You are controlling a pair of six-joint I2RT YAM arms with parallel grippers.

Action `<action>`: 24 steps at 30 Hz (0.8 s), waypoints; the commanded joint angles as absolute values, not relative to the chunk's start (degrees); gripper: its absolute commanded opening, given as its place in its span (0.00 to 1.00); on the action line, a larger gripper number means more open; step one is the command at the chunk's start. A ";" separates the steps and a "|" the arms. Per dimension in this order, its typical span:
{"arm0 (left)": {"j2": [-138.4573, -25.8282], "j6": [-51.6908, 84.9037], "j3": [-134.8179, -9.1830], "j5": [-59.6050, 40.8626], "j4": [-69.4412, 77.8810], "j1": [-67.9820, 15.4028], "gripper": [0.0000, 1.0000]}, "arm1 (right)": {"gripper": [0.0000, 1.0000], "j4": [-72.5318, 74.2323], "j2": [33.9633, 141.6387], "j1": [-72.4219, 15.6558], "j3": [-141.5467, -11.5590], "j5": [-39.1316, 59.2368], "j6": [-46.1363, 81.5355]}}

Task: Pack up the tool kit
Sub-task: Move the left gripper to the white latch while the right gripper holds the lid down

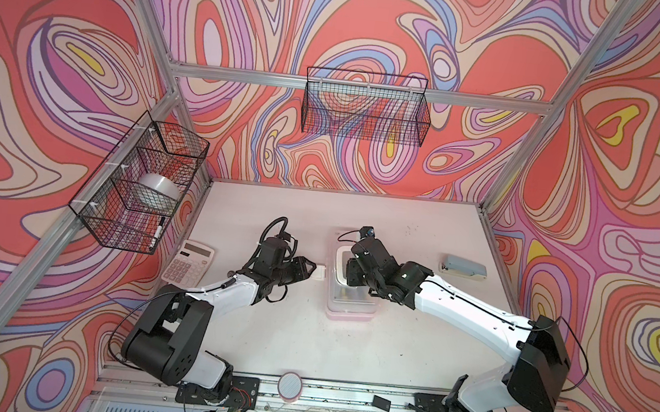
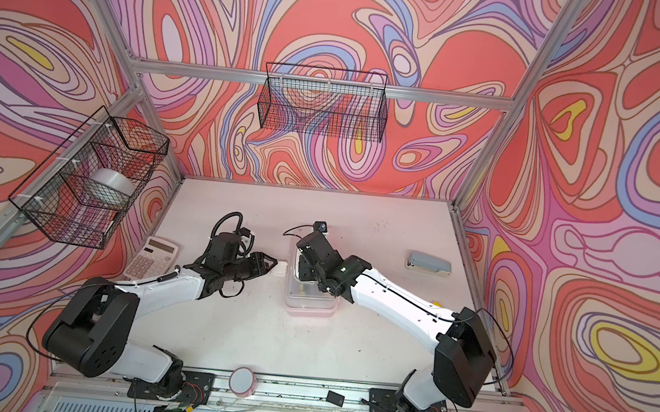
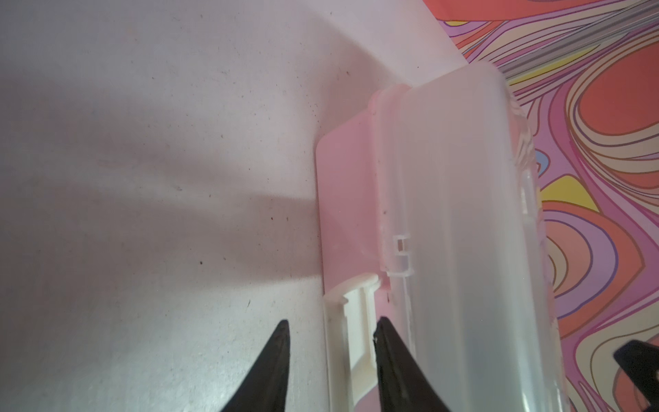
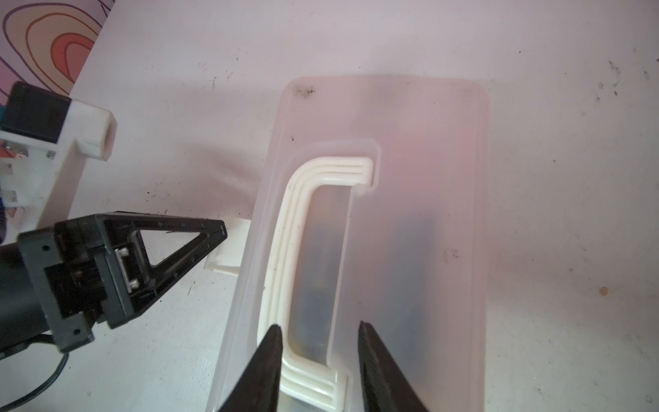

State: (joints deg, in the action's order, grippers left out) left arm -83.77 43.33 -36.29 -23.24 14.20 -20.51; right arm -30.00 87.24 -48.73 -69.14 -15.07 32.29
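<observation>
Your left gripper [image 3: 332, 320] is straddling the latch [image 3: 351, 314] on the box [image 1: 345, 304] sitting mid-table [image 1: 264, 334], fingers spread. Only the right wrist view is showing the right gripper [image 4: 319, 324] flanking the handle [image 4: 287, 249]; whether it is pinching is unclear.

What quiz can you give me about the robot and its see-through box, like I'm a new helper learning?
1. True or false: the stapler lies inside the box.
2. Pick one: what sits in the wire basket on the left wall? A) a roll of tape B) a banana C) a cup
3. Short answer: which gripper has its fingers on either side of the white latch on the box's side?

Key: 1 false; 2 A; 3 the left gripper.
</observation>
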 commanded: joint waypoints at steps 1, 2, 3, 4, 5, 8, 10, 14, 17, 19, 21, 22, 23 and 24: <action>-84.80 44.16 -37.19 -25.89 17.36 -20.30 0.38 | 0.37 -29.53 86.38 -48.28 -68.23 -14.80 32.78; -85.19 44.34 -37.22 -26.35 17.60 -20.30 0.38 | 0.37 -29.38 86.53 -48.25 -68.05 -14.70 32.87; -85.52 44.38 -37.29 -26.54 17.79 -20.32 0.36 | 0.37 -29.29 86.66 -48.15 -67.94 -14.64 32.83; -85.90 44.43 -37.33 -26.52 17.92 -20.31 0.36 | 0.37 -29.13 86.93 -48.08 -67.81 -14.59 32.87; -86.23 44.56 -37.33 -26.54 17.93 -20.31 0.33 | 0.37 -29.03 87.09 -47.92 -67.76 -14.43 32.87; -87.28 45.06 -37.43 -27.21 18.87 -20.32 0.27 | 0.37 -29.09 87.76 -47.54 -67.85 -14.17 32.78; -87.92 45.13 -37.69 -27.42 19.15 -20.31 0.26 | 0.37 -28.92 88.10 -47.21 -67.86 -13.98 32.69; -89.19 45.21 -38.23 -28.01 19.47 -20.37 0.22 | 0.37 -28.83 88.88 -46.57 -67.73 -13.30 32.65; -89.90 45.24 -38.60 -28.36 19.31 -20.30 0.17 | 0.37 -28.60 89.46 -46.41 -67.52 -12.72 32.93; -90.00 45.27 -38.64 -28.30 19.34 -20.30 0.13 | 0.36 -28.61 89.65 -46.36 -67.42 -12.74 33.22; -89.79 45.10 -38.80 -27.92 18.70 -20.30 0.07 | 0.36 -28.37 89.66 -46.35 -67.32 -12.90 33.22; -89.67 44.92 -38.94 -27.78 18.21 -20.31 0.06 | 0.36 -28.34 89.65 -46.27 -67.32 -12.92 33.20; -89.56 44.80 -39.02 -27.56 17.81 -20.30 0.04 | 0.36 -28.31 89.65 -46.32 -67.39 -12.91 33.22; -89.48 44.65 -39.16 -27.43 17.46 -20.30 0.03 | 0.36 -28.49 89.65 -46.32 -67.50 -12.86 33.14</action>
